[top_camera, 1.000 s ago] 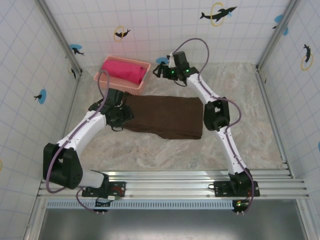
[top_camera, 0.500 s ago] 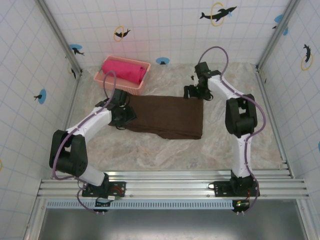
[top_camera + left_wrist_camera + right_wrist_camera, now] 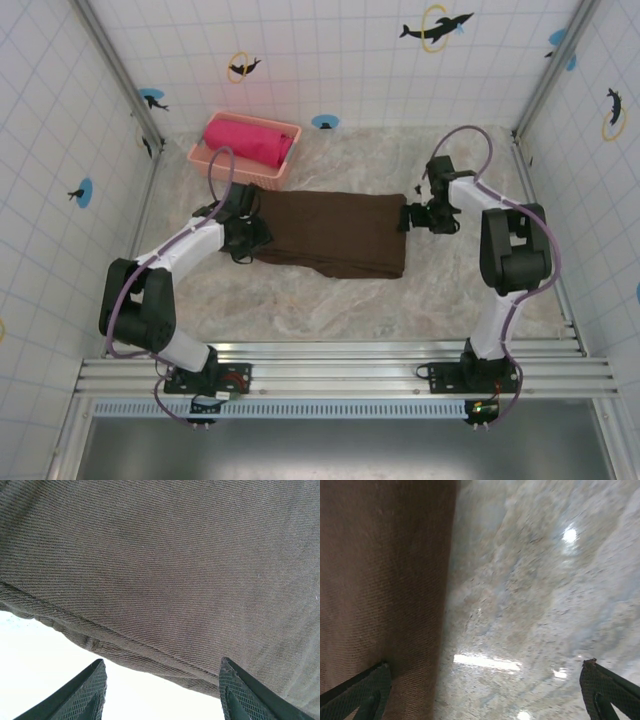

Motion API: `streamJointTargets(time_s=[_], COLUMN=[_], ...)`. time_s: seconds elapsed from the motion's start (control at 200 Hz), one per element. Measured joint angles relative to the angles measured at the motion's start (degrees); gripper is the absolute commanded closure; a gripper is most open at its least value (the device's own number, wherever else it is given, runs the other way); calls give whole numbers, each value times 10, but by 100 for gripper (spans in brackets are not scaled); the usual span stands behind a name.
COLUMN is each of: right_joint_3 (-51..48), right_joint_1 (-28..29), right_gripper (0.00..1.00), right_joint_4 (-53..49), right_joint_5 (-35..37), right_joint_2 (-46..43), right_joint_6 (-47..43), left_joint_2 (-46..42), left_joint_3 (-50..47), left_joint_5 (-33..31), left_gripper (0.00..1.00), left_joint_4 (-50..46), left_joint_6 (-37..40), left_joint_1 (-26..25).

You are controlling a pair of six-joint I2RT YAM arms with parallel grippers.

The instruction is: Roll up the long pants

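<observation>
The left jaws stand spread, tips low at the left short edge of the long pants [image 3: 165, 570], the hem lying just ahead between them. The right jaws are spread too, straddling the opposite short edge, with one tip over cloth and the other over bare surface [image 3: 535, 580]. The pants lie flat mid-surface, long axis running from left edge to right edge, an arm at each end, both about equally near. A roll would likely travel along that axis. The pink basket [image 3: 235, 167] sits toward the far left corner.

The long pants [image 3: 330, 233] (dark brown twill) lie folded flat, unrolled, mid-table.
</observation>
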Motion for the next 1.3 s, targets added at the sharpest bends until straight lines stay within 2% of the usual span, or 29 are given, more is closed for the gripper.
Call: streamJointTargets(time_s=[0.29, 0.355, 0.465, 0.545, 0.585, 0.631, 0.666, 0.946, 1.126, 1.301], right_joint_3=[-7, -4, 9, 24, 31, 35, 38, 36, -68, -180], right_joint_1=[27, 41, 64, 75, 79, 81, 83, 121, 93, 61], right_gripper=[1, 4, 21, 44, 60, 87, 100, 100, 100, 100], right_joint_4=[59, 64, 66, 62, 59, 57, 53, 34, 27, -30], right_joint_5=[-58, -64, -67, -64, -56, -46, -38, 85, 148, 200], right_joint_2=[0, 1, 11, 28, 39, 47, 52, 46, -32, -134], right_joint_6=[30, 34, 41, 36, 39, 35, 29, 12, 19, 49], left_joint_2=[-2, -5, -14, -19, -24, -30, -34, -58, -58, -49], left_joint_3=[-2, -5, -11, -16, -20, -23, -25, -45, -46, -42], left_joint_5=[0, -1, -4, -5, -6, -7, -10, -16, -16, -15], left_gripper=[40, 40, 40, 40, 40, 40, 40, 40, 40, 40], left_joint_4=[0, -1, -3, -4, -5, -6, -8, -15, -15, -15], left_joint_6=[0, 0, 0, -1, -2, -2, -3, -11, -11, -11], left_joint_1=[0, 0, 0, 0, 0, 0, 0, 0, 0, 0])
